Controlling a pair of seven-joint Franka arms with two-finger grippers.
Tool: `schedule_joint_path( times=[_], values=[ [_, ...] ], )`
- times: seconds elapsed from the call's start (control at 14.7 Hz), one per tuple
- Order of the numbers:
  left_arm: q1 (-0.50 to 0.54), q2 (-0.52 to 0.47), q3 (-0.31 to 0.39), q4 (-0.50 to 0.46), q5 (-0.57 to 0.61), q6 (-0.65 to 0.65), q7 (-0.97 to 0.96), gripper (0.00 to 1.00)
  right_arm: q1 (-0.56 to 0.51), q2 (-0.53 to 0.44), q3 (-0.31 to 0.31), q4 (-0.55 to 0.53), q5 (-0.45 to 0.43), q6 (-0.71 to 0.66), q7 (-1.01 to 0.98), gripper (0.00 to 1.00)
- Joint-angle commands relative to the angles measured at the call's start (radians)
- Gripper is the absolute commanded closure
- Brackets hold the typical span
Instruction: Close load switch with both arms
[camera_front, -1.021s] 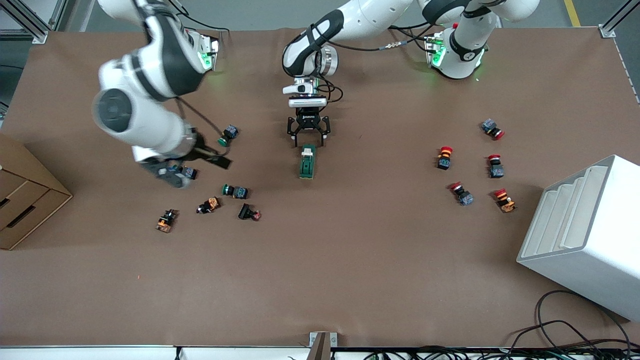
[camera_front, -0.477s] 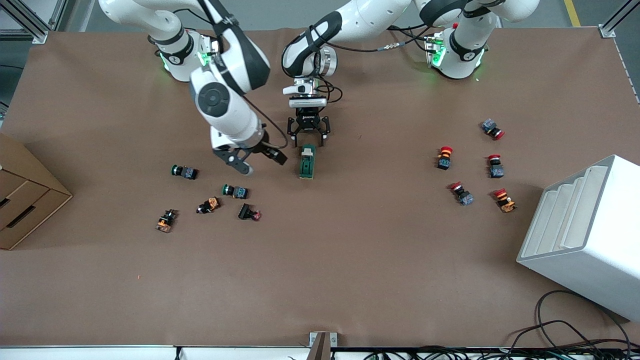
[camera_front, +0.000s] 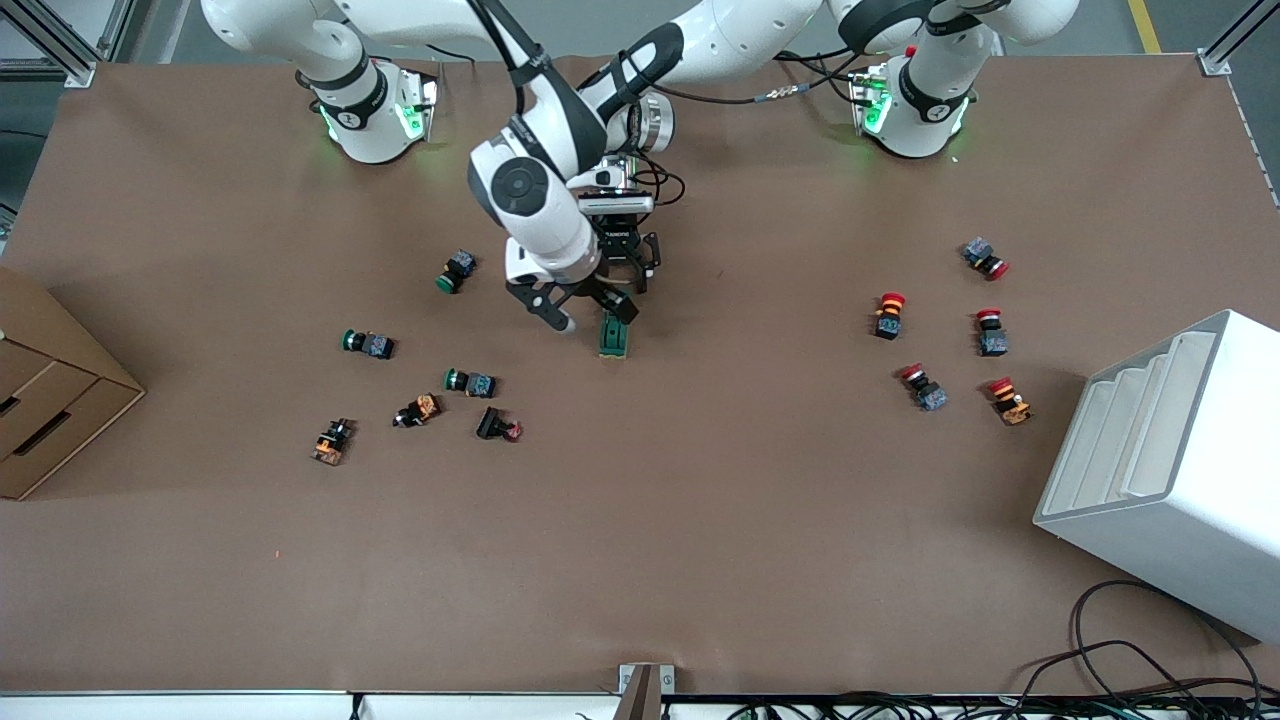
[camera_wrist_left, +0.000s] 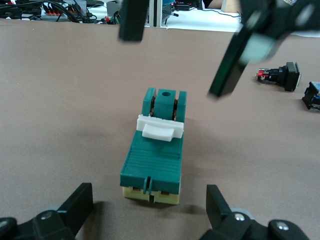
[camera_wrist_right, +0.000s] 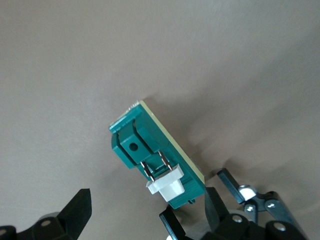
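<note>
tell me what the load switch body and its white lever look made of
Load switch body: likely moulded plastic, matt dark green, with crisp ribs and a cream base layer. Lever: probably white plastic, smooth and slightly glossy; thin metal-looking prongs carry it in the right wrist view.

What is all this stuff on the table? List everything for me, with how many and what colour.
Load switch: one, dark green with a white lever, mid-table.
Green-capped buttons: three, toward the right arm's end.
Orange and black parts: two, plus a black one with a red end, nearer the front camera than the green-capped buttons.
Red-capped buttons: five, toward the left arm's end.
White rack: one, at the left arm's end.
Cardboard box: one, brown, at the right arm's end.
Cables: black, at the table edge nearest the front camera.
Left gripper: black, open, over the switch's lever end.
Right gripper: black, open, over the switch.
</note>
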Motion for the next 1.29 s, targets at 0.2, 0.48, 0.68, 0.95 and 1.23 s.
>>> schedule_joint_path(
  times=[0.2,0.48,0.68,0.95,1.23],
  values=[
    [-0.013,0.041,0.009,0.018,0.018,-0.006,0.025,0.0,0.026,0.04,-0.012,-0.02,0.026,0.073,0.001,0.0],
    [-0.013,0.045,0.009,0.025,0.018,-0.008,0.038,0.0,0.043,0.077,-0.012,-0.019,0.026,0.138,0.001,0.0],
    [-0.013,0.044,0.009,0.025,0.015,-0.008,0.061,0.01,0.046,0.085,-0.012,-0.017,0.026,0.152,0.003,0.0],
    [-0.013,0.041,0.009,0.025,0.013,-0.008,0.067,0.01,0.06,0.091,-0.012,-0.016,0.041,0.166,0.003,0.0],
    [-0.013,0.041,0.009,0.025,0.013,-0.008,0.067,0.01,0.065,0.092,-0.012,-0.011,0.05,0.177,0.003,0.0]
  ],
)
